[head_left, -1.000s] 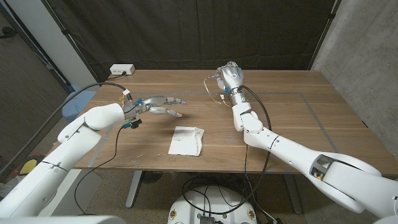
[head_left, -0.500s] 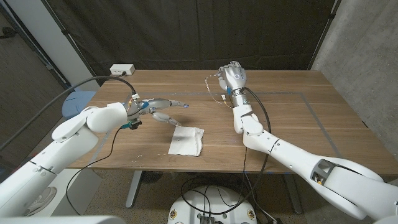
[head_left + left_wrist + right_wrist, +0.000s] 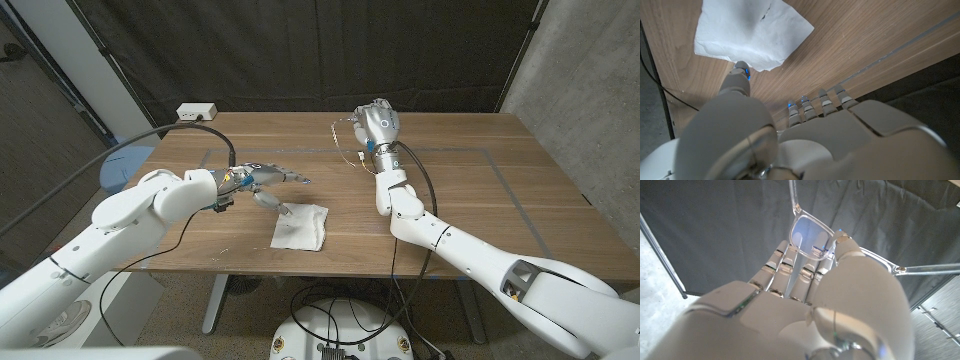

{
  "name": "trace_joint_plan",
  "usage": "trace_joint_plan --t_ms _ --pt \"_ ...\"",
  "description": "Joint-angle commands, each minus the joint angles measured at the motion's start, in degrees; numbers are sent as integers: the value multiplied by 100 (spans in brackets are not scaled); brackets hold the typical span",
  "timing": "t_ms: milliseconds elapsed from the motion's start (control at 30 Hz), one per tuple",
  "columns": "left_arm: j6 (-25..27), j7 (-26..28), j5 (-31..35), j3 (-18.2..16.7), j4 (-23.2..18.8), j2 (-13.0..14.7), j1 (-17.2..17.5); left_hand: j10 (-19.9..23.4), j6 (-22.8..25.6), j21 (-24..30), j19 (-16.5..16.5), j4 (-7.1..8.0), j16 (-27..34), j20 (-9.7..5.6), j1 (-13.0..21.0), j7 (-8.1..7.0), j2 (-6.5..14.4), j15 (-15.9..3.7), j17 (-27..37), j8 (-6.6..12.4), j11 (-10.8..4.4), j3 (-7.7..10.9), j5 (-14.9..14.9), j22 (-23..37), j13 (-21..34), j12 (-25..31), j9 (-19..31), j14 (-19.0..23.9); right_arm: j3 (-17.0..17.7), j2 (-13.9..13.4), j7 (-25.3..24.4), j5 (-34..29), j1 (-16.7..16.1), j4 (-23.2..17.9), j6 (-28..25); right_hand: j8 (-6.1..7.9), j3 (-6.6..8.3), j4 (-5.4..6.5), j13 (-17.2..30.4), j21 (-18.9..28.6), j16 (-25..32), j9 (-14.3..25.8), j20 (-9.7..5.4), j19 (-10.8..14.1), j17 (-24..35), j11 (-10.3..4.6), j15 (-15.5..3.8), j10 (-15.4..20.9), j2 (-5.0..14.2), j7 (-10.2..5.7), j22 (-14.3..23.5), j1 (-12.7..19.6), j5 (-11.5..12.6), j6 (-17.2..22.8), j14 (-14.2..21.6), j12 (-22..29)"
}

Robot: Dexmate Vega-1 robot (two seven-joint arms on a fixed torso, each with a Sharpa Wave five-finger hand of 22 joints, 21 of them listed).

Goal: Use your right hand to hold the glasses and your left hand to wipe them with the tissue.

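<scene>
My right hand [image 3: 377,125] is raised above the far middle of the table and grips the clear-framed glasses [image 3: 345,141]. In the right wrist view the glasses [image 3: 812,235] are pinched between thumb and fingers [image 3: 790,270], one lens up against the dark curtain. The white tissue [image 3: 300,226] lies flat on the table near the front edge. My left hand [image 3: 265,180] hovers just left of it with fingers spread, thumb pointing down at the tissue's far left corner. In the left wrist view the thumb tip [image 3: 741,70] sits at the edge of the tissue [image 3: 747,32]; whether it touches is unclear.
A white power strip [image 3: 196,112] sits at the table's [image 3: 480,190] far left corner. Black curtains hang behind. A faint taped rectangle marks the tabletop. A cable trails from my left wrist over the table's left side.
My left hand has moved right and forward toward the tissue, thumb lowering to its corner. The right hand has kept the glasses raised, nearly still.
</scene>
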Motion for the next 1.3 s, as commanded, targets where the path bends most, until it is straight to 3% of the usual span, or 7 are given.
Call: trace_joint_plan --t_ms 33,233,367,467,600,867,1300 --pt "-198 -46 1006 445 -156 144 -215 -101 -93 -38 -101 31 35 -5 111 -8 3 29 45 -27 22 -26 39 21 30 -12 33 -85 179 38 -40 231 -107 -137 46 24 -17 10 20 65 -10 20 -354 66 11 -19 -974 57 12 0 11 36 35 875 45 14" --pt "-372 43 1628 718 -115 134 -342 -246 -267 -44 -140 52 24 -22 186 -6 -6 -29 110 -33 236 -66 82 38 57 -7 52 -193 189 31 -55 249 -111 -147 56 28 -21 12 21 75 -19 26 -357 66 7 -20 -974 64 10 12 11 40 45 883 58 10" --pt "-440 123 1928 813 -72 87 -384 -301 -356 -20 -90 61 21 -102 219 -8 -28 -126 134 -33 234 -99 108 45 68 4 61 -224 188 20 -70 255 -119 -137 74 27 -22 14 22 78 -22 31 -357 61 6 -20 -976 66 13 11 11 42 50 878 67 7" --pt "-498 166 2123 896 -9 43 -420 -293 -406 24 8 69 102 -87 267 -13 -27 -91 158 -16 258 -121 137 51 77 37 70 -37 184 23 -72 265 -122 -113 79 30 -23 15 23 83 -24 33 -355 64 5 -19 -976 74 13 12 11 44 53 884 73 7" --pt "-630 115 2251 1028 120 -21 -539 -241 -388 67 110 73 152 -29 342 -14 -18 -1 184 28 429 -140 173 53 76 81 83 83 173 31 -75 283 -95 -43 126 29 -25 14 24 88 -30 33 -346 60 3 -18 -976 85 12 13 11 49 60 886 82 7" --pt "-808 74 2357 1137 277 -113 -660 -64 -220 87 158 82 178 -32 458 -12 29 -89 217 125 238 -152 211 48 69 167 105 154 157 93 -130 318 -28 133 192 28 -30 15 25 97 -39 36 -351 47 0 -18 -977 90 10 4 10 58 74 885 104 -2" --pt "-1289 -60 1623 1144 506 -138 -820 -99 -145 76 130 98 147 -18 503 -14 6 -151 240 159 171 -206 234 43 65 161 112 90 119 158 -178 338 60 305 240 30 -40 22 29 114 -61 43 -353 29 -7 -19 -975 105 7 10 10 63 94 890 123 -15"
